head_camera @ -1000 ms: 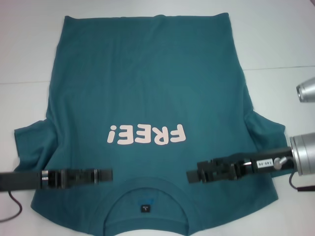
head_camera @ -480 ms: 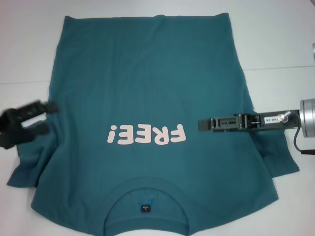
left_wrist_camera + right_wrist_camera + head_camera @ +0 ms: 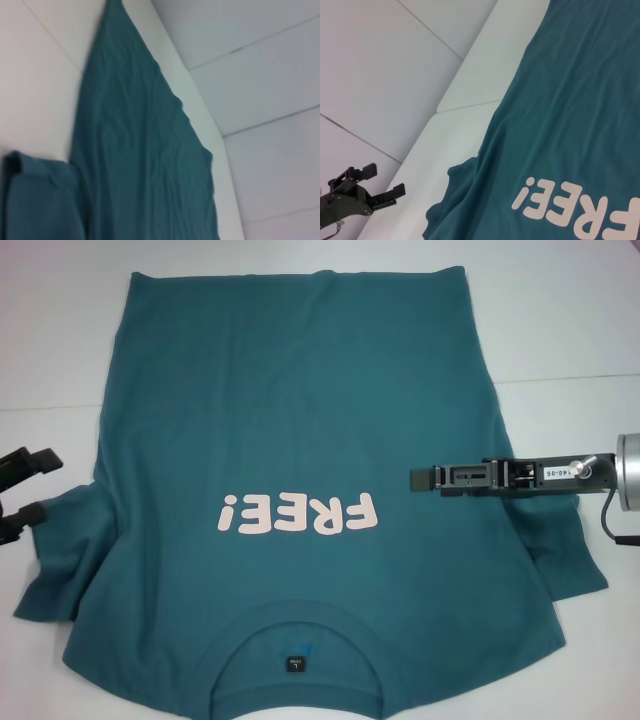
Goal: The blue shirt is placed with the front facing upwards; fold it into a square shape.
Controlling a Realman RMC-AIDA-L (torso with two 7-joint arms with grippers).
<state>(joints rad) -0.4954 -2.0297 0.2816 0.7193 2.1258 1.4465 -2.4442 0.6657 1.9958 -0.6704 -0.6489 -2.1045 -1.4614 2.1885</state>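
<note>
The blue shirt (image 3: 300, 390) lies flat on the white table, front up, with its collar (image 3: 295, 635) at the near edge and the pink "FREE!" lettering (image 3: 300, 512) on the chest. My left gripper (image 3: 50, 482) is open at the far left, beside the left sleeve (image 3: 60, 560) and off the cloth, holding nothing. It also shows in the right wrist view, the left gripper (image 3: 388, 178) open over bare table. My right gripper (image 3: 415, 480) hovers over the shirt's right side, level with the lettering. The left wrist view shows only the shirt (image 3: 140, 165) and table.
White table (image 3: 560, 320) surrounds the shirt, with a seam line on the right (image 3: 570, 377). The right sleeve (image 3: 570, 560) spreads out below the right arm. A small dark label (image 3: 295, 662) sits inside the collar.
Both grippers left the shoulder area near the collar. The left one swung out leftward off the shirt; the right one rose to the lettering's level and drew slightly right.
</note>
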